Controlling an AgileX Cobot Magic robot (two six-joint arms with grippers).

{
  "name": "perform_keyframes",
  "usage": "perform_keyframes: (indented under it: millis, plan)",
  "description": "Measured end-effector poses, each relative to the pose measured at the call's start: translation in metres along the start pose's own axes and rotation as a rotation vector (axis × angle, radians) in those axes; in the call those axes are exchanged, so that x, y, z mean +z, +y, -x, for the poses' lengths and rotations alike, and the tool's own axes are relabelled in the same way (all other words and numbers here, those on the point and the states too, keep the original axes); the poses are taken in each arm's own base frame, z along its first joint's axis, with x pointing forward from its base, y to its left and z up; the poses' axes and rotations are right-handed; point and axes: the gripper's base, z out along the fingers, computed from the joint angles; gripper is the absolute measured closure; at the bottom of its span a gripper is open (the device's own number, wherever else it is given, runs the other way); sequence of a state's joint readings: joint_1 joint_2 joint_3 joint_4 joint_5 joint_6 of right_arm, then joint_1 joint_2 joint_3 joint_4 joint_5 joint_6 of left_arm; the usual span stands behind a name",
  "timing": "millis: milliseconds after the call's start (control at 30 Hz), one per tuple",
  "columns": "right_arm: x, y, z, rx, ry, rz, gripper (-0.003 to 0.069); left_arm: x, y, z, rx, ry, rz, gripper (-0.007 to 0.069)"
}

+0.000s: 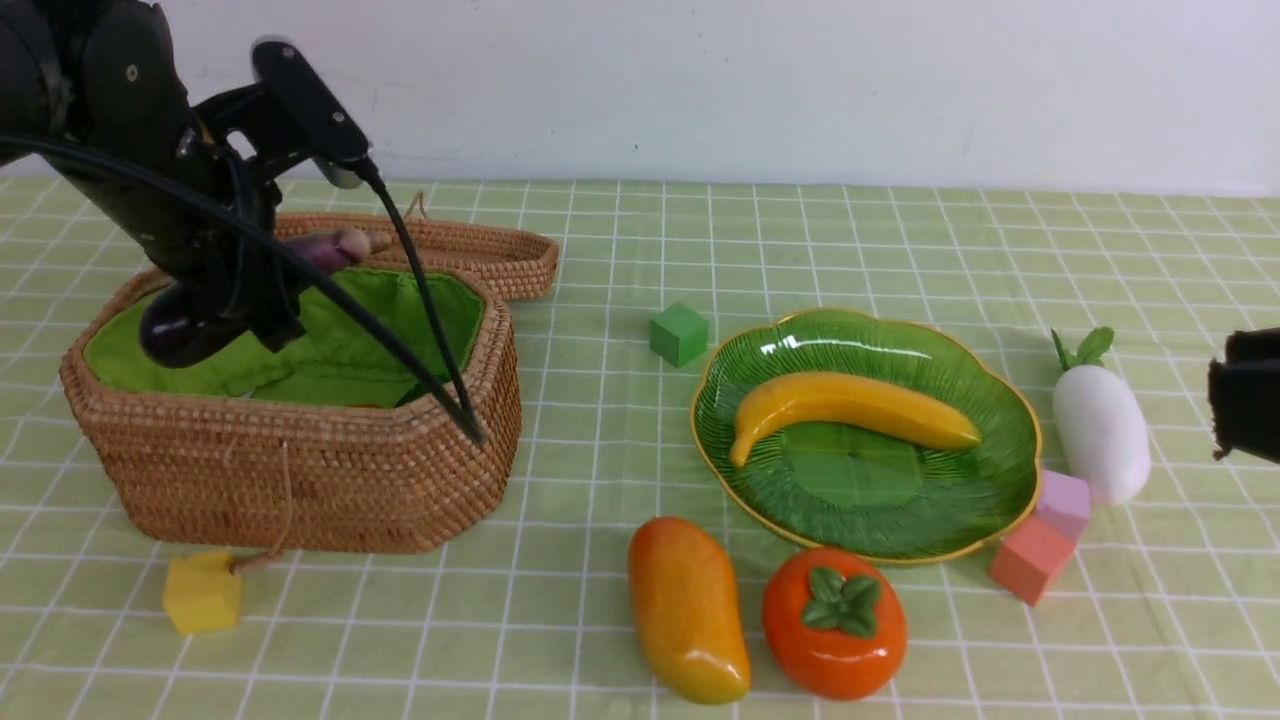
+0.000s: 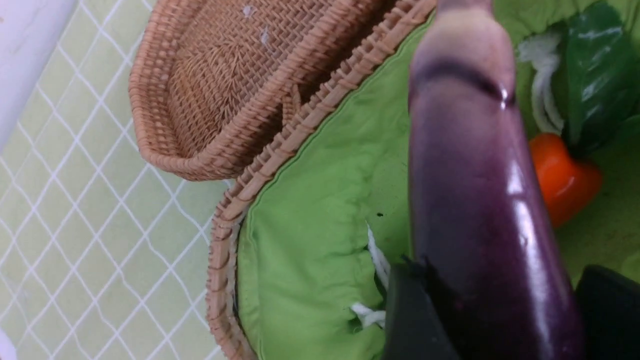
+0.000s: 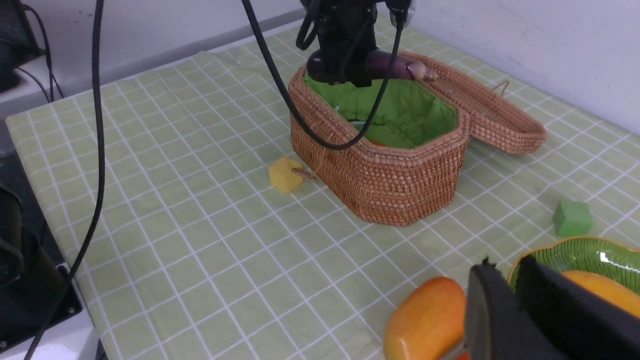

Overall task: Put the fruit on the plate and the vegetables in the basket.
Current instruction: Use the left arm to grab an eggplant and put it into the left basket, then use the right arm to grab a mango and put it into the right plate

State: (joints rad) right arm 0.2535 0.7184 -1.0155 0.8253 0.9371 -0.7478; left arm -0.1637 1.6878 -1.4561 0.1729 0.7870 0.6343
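Note:
My left gripper (image 1: 225,315) is shut on the dark purple eggplant (image 1: 180,330), holding it level over the open wicker basket (image 1: 320,470). In the left wrist view the eggplant (image 2: 475,200) sits between the black fingers (image 2: 415,315), above the green lining where a red chili pepper (image 2: 562,180) lies. The yellow banana (image 1: 850,405) lies on the green plate (image 1: 880,490). The mango (image 1: 688,610) and the persimmon (image 1: 835,620) lie on the cloth in front of the plate. The white radish (image 1: 1100,435) lies to the plate's right. My right gripper (image 3: 500,280) hovers shut and empty to the right of the radish.
The basket's lid (image 1: 470,250) lies open behind it. Small cubes are scattered about: green (image 1: 680,333) left of the plate, pink (image 1: 1063,503) and salmon (image 1: 1030,560) at its right rim, yellow (image 1: 203,592) beside the basket's cord. A wall bounds the far side.

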Motion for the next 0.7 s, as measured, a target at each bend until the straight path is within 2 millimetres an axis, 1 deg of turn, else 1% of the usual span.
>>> perform_keyframes:
  millis: [33,67,100,167,233,267,300,367,400,467,500,567,600,633,700]
  plan:
    - [0.000,0.000,0.000,0.001,-0.001,0.001,0.0568,0.000,0.000,0.000,0.000,0.000,0.000,0.0231]
    - [0.000,0.000,0.000,0.000,-0.001,0.001,0.0566,-0.001,0.000,0.000,0.000,-0.003,0.002,0.0210]
    - [0.000,0.000,0.000,0.000,-0.001,0.001,0.0565,-0.003,0.001,0.000,-0.007,-0.008,0.007,0.0146]
    - [0.000,0.000,0.000,-0.001,-0.001,0.001,0.0564,-0.009,0.002,0.000,-0.019,-0.015,0.014,0.0058]
    - [0.000,0.000,0.000,-0.001,-0.001,0.001,0.0564,-0.018,0.002,0.000,-0.041,-0.024,0.017,-0.0009]
    - [0.000,0.000,0.000,-0.001,-0.001,0.001,0.0564,-0.026,0.003,-0.001,-0.063,-0.035,0.017,-0.0029]
    - [0.000,0.000,0.000,-0.001,-0.001,0.001,0.0564,-0.028,0.003,0.000,-0.067,-0.039,0.018,-0.0029]
    - [0.000,0.000,0.001,0.006,-0.005,0.000,0.0564,-0.054,0.002,0.000,-0.151,-0.089,0.007,-0.0027]
    - [0.000,0.000,0.001,0.006,-0.005,0.000,0.0564,-0.058,0.002,0.000,-0.164,-0.102,0.005,-0.0023]
    - [0.002,-0.001,0.002,0.033,-0.006,-0.001,0.0564,-0.080,0.000,0.000,-0.260,-0.159,-0.013,0.0032]
    - [0.003,-0.003,0.002,0.058,0.000,-0.001,0.0564,-0.098,-0.002,-0.001,-0.354,-0.202,-0.034,0.0104]
    - [0.008,-0.007,0.004,0.091,0.023,0.001,0.0564,-0.128,-0.006,-0.005,-0.472,-0.249,-0.069,0.0253]
    - [0.009,-0.008,0.005,0.102,0.036,0.002,0.0564,-0.136,-0.009,-0.008,-0.504,-0.246,-0.082,0.0326]
    - [0.011,-0.010,0.006,0.111,0.053,0.000,0.0564,-0.148,-0.012,-0.013,-0.537,-0.249,-0.095,0.0425]
    - [0.016,-0.015,0.008,0.156,0.106,-0.004,0.0564,-0.170,-0.023,-0.027,-0.570,-0.247,-0.108,0.0587]
